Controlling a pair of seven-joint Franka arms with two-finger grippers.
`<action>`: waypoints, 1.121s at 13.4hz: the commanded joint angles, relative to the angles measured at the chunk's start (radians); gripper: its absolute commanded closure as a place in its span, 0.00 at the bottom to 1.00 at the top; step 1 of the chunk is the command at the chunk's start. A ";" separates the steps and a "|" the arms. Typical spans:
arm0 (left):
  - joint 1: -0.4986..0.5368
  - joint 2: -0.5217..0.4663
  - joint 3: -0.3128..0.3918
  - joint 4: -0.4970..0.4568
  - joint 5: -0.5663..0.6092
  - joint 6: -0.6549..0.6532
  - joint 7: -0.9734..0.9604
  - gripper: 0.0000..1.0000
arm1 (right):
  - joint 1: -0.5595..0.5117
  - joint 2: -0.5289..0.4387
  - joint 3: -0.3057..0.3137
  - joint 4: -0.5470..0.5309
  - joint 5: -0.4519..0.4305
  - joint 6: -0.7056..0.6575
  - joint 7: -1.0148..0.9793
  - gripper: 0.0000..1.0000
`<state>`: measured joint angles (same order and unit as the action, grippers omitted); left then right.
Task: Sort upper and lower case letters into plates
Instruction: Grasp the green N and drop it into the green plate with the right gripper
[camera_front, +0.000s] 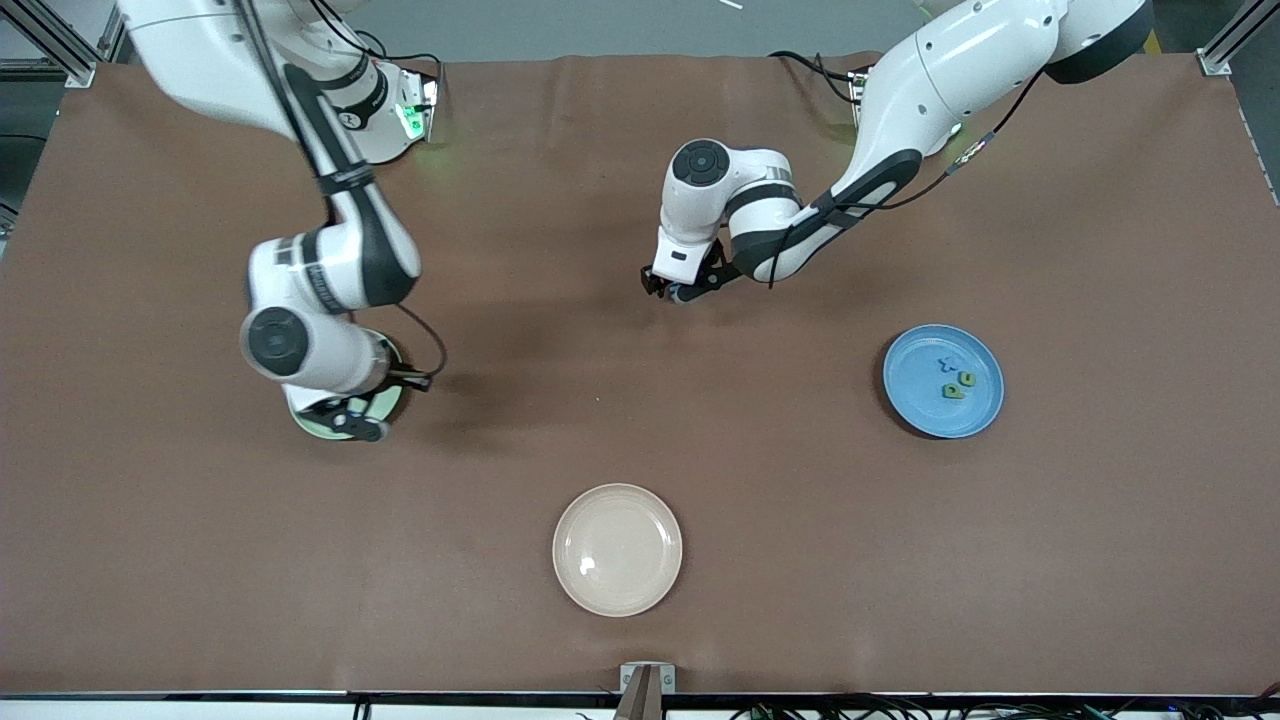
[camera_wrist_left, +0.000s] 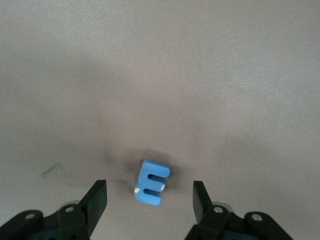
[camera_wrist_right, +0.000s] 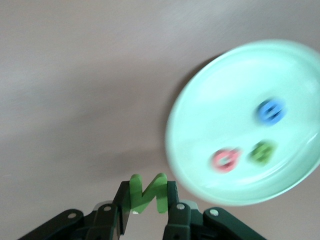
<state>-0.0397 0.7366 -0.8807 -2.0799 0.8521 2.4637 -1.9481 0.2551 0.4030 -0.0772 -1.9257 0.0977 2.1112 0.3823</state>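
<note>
Small blue flat toy letter E (camera_wrist_left: 151, 183) lies on the brown table (camera_front: 560, 420), between the spread fingers of the left gripper (camera_wrist_left: 150, 200), ready for pickup. Right gripper (camera_wrist_right: 147, 200) clamps a green flat letter (camera_wrist_right: 148, 193) beside the pale green round plate (camera_wrist_right: 200, 125), likely for dropping; blue round plate (camera_front: 985, 400) holds three letters.

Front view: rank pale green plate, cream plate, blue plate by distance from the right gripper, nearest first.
1. Pale green plate: directly under the right gripper, which is shut on a green letter.
2. Cream plate: mid-table, nearest the front camera.
3. Blue plate: toward the left arm's end.
</note>
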 joint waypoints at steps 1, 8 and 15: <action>-0.026 -0.008 0.038 0.004 0.054 0.030 -0.017 0.29 | -0.101 -0.010 0.019 -0.084 0.005 0.067 -0.179 0.98; -0.081 0.001 0.086 0.026 0.051 0.040 -0.015 0.40 | -0.105 0.023 0.019 -0.182 0.005 0.291 -0.191 0.98; -0.098 0.003 0.088 0.027 0.050 0.040 -0.015 0.64 | -0.120 0.060 0.017 -0.154 0.001 0.305 -0.192 0.97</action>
<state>-0.1194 0.7361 -0.8077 -2.0598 0.8831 2.4927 -1.9481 0.1458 0.4580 -0.0666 -2.0871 0.0978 2.4085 0.1970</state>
